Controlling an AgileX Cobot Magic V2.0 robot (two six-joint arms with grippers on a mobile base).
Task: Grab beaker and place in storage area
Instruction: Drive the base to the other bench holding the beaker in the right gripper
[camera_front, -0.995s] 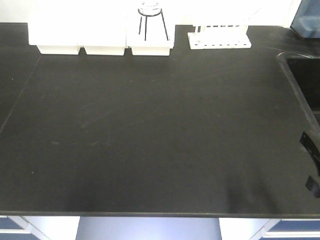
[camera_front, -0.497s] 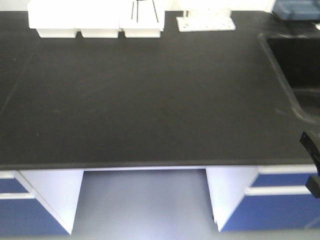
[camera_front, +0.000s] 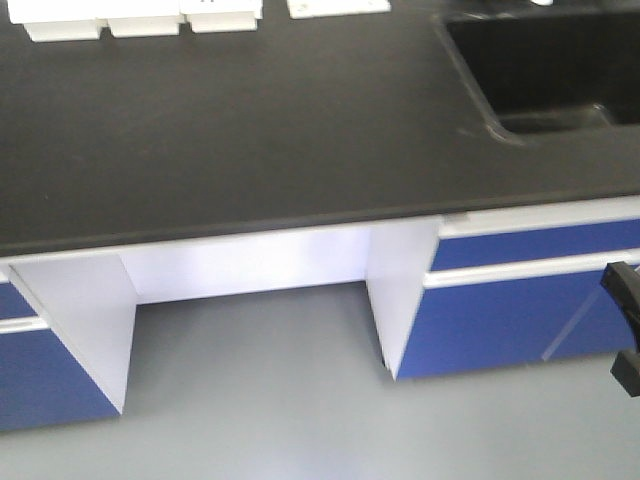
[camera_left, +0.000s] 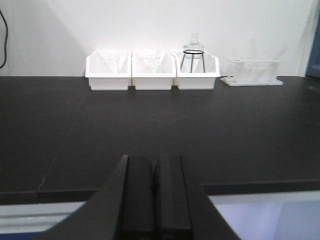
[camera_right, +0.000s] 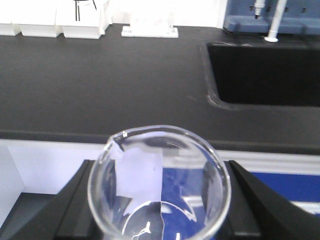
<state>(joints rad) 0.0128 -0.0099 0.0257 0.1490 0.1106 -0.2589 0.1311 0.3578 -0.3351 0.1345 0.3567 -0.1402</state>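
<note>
Nearest the camera, the right gripper (camera_right: 159, 202) pinches the beaker (camera_right: 159, 182) between its black fingers (camera_right: 75, 205). The glass is held nearly on its side with its open mouth toward the lens, out in front of the bench (camera_right: 100, 80) and not over it. The left gripper (camera_left: 155, 195) has its fingers pressed together on nothing, and it hangs just short of the bench's front edge.

Compared with half a second ago, the front view stands farther back from the bench and has swung. The front edge now crosses higher in the picture. Grey floor (camera_front: 270, 400) and blue drawers (camera_front: 520, 300) fill the lower half, and the sink (camera_front: 550, 70) lies farther left.

The front view shows the kneehole under the bench, which is open between white panels. The white bins (camera_left: 152, 70) are cut off at the top edge of that view. The left wrist view shows all three bins at the back wall. It also shows the glass dish on its wire tripod (camera_left: 193, 52) in the right bin, with the tube rack (camera_left: 252, 72) beside the bins. Only the right wrist view shows the beaker, and a faucet (camera_right: 275, 20) behind the sink.

The benchtop is bare from its front edge to the bins. On the right it ends at the raised rim of the sink.
</note>
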